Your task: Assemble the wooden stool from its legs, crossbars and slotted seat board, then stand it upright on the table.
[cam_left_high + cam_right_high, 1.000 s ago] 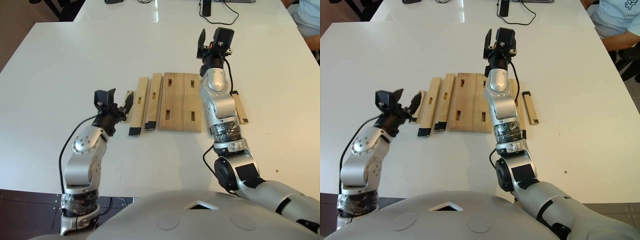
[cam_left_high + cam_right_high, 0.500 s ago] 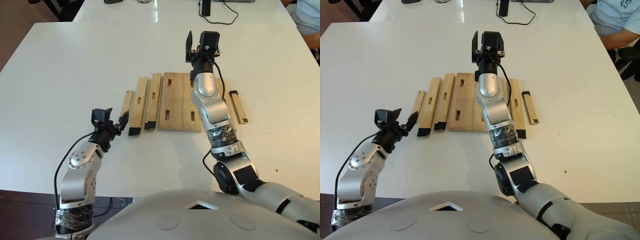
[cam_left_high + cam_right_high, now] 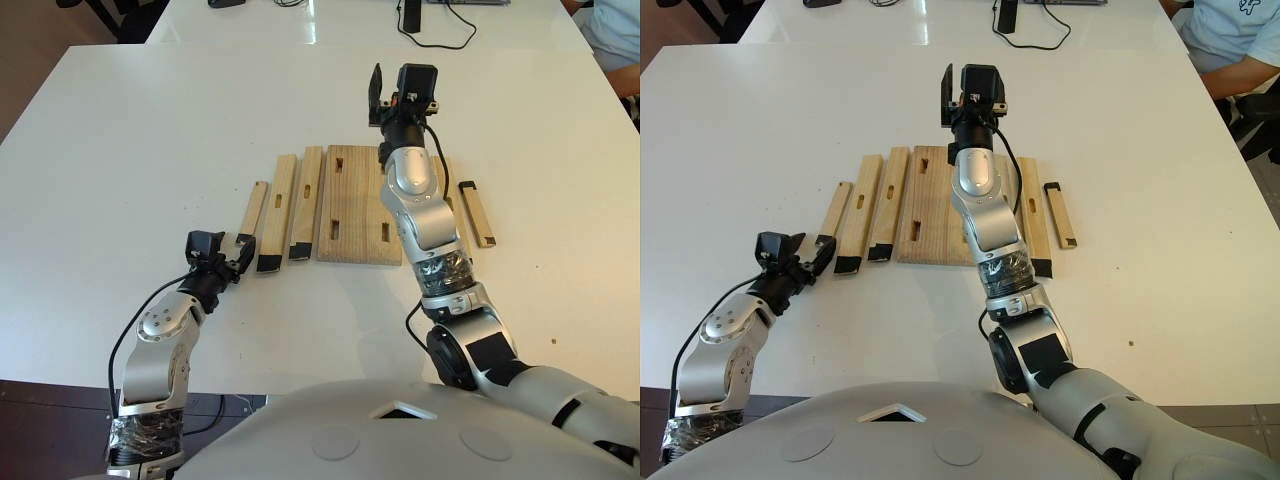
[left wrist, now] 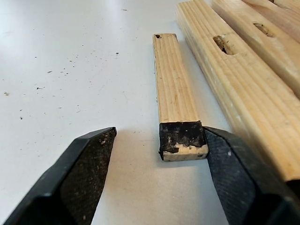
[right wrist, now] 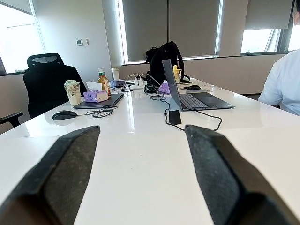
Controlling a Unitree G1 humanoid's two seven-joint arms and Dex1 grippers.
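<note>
- Whereas a second ago the left gripper (image 3: pixel 800 250) hung higher, beside the wooden strips, it has since pulled back and sunk to the table (image 3: pixel 120 150). It now sits at the near, black-tipped end of the left crossbar (image 3: pixel 254 208).
- Its claw is spread wide. In the wrist view the crossbar's end lies between the fingers (image 4: pixel 84 168), close against one of them and well clear of the other.
- Next along, two slotted legs (image 3: pixel 279 210) lie flat, then the seat board (image 3: pixel 360 205). None of these has moved.
- Over the past second the right gripper (image 5: pixel 140 140) has swung left. It hangs raised over the board's far edge, claw spread and holding nothing.
- That arm covers the board's right side and much of a right leg (image 3: pixel 1030 215), so I cannot tell whether another leg lies under it.
- Farthest right lies the right crossbar (image 3: pixel 477 213), flat and apart.
</note>
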